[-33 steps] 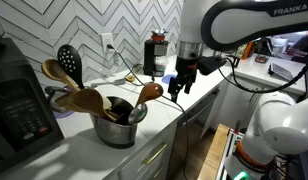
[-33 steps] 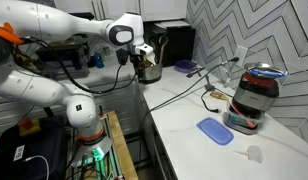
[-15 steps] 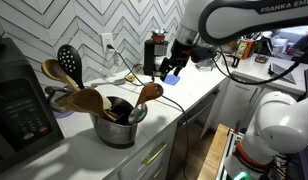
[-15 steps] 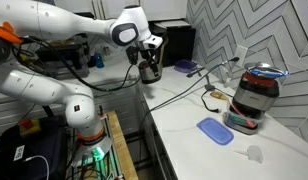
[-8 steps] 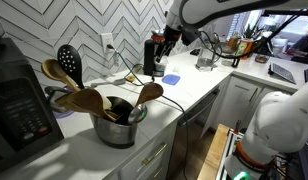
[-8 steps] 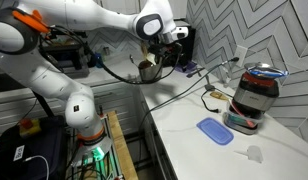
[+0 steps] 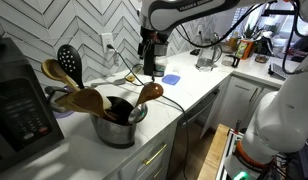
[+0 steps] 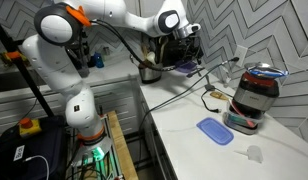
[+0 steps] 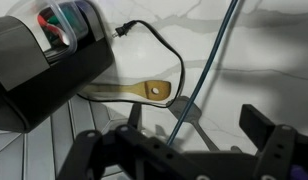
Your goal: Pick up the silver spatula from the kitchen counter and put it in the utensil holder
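Note:
In the wrist view a flat grey-silver utensil that looks like the silver spatula (image 9: 189, 114) lies on the white counter. My gripper (image 9: 194, 140) hovers well above it, jaws wide open and empty. In both exterior views the gripper (image 7: 149, 62) (image 8: 186, 58) hangs over the back of the counter; the spatula shows there too. The utensil holder (image 7: 119, 128) (image 8: 149, 73), a squat shiny metal pot, stands on the counter with several wooden spoons (image 7: 89, 100) and a black slotted spoon (image 7: 69, 60) in it. The pot is well apart from the gripper.
A tall dark appliance with a red top (image 9: 44, 70) (image 8: 256, 95) stands beside the gripper. A wood-coloured handle with a hole (image 9: 144, 90) lies by its base under a black cable (image 9: 174, 55). A thin blue cable (image 9: 209, 60) crosses the counter. A blue lid (image 8: 214, 130) lies nearer the front.
The arm has swung from beyond the counter's front edge in over the counter towards the tiled wall and the dark appliance. The jaws have stayed open.

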